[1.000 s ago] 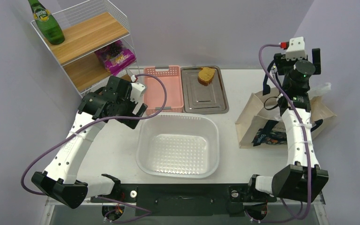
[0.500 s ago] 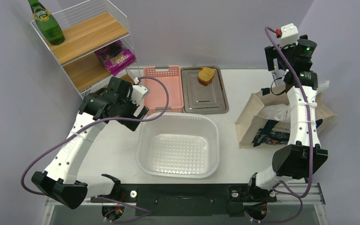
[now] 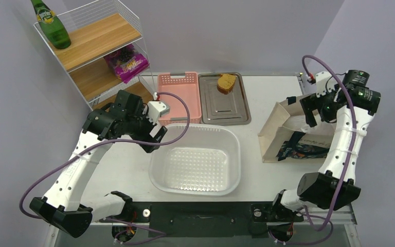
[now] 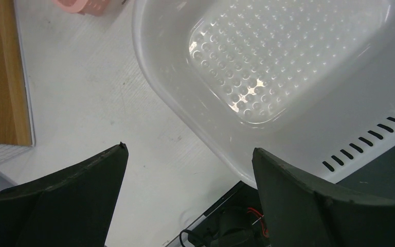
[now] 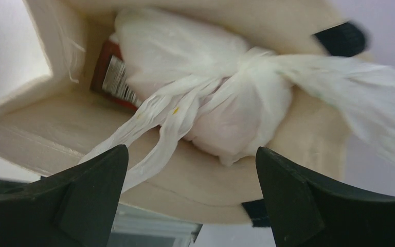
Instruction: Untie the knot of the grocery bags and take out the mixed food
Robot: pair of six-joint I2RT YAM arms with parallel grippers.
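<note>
The cream canvas tote stands upright at the right of the table with its mouth facing up. Inside it, the right wrist view shows the whitish plastic bag tied in a knot, with loose handle strips trailing over the tote's lining. A red-orange packet peeks out behind the bag. My right gripper is open just outside the tote's mouth, facing the knot and touching nothing. My left gripper hangs open and holds nothing, over the tub's left rim.
A clear plastic tub stands mid-table. Behind it are a pink basket and a metal tray holding a bread piece. A wire shelf at back left carries a green bottle and a purple packet.
My right arm has drawn back toward the front of the table and tipped down, so its gripper now faces the tote's mouth. My left gripper has shifted slightly toward the tub.
</note>
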